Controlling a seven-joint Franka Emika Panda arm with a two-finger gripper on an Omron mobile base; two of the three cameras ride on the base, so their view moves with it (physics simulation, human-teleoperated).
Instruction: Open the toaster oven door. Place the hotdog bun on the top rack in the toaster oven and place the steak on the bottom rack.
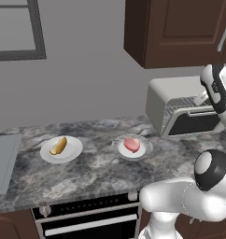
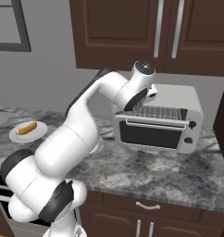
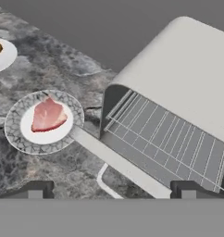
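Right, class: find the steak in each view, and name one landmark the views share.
Left base view: steak on its plate, centre of the counter, left of the toaster oven.
Right base view: I can't make it out; the arm stands in front.
Hand view: steak on its plate, left of centre.
Shared landmark: the toaster oven.

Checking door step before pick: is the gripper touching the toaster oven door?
Cannot tell. In the hand view the open fingertips sit low beside the toaster oven door, hiding any contact. The right base view hides the gripper behind the wrist.
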